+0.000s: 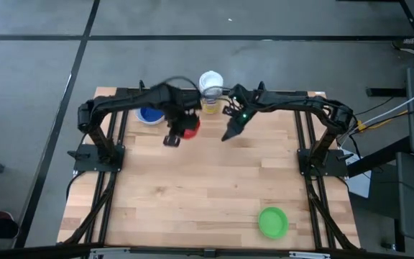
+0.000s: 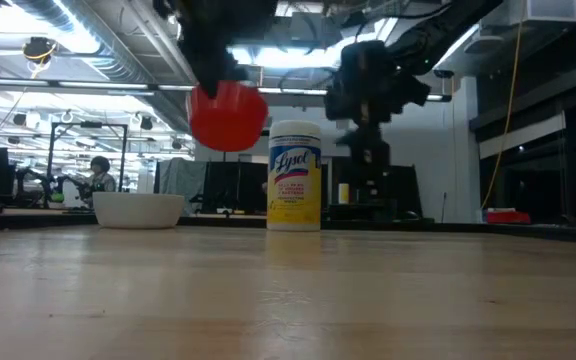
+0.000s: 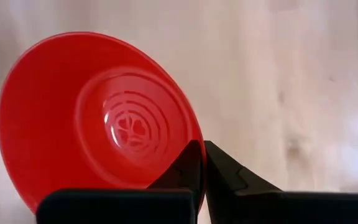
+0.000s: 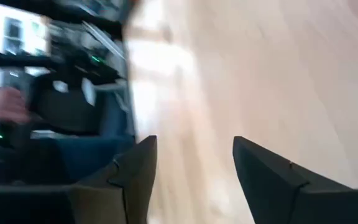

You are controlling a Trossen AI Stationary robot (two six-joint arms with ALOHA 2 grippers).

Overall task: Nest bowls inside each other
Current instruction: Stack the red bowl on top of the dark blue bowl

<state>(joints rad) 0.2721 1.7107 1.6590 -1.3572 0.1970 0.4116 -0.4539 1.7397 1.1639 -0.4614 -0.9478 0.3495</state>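
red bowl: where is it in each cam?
High: red bowl at the far side of the table, in the left claw, left of the Lysol container.
Low: upper left, lifted off the table, left of the container.
Left wrist: fills the left half, rim pinched.
Right wrist: not in view.
Shared landmark: the container.

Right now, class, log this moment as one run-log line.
left hand: shut on red round plastic bowl, lifted | right hand: open, empty

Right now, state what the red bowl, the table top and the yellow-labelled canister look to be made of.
Red bowl, pinched by the left gripper: likely plastic, glossy, with moulded concentric rings in its base. Table top: wood, pale planks with visible grain, satin finish. Canister: probably plastic, smooth white body and lid with a printed yellow label; the material beneath can't be confirmed.
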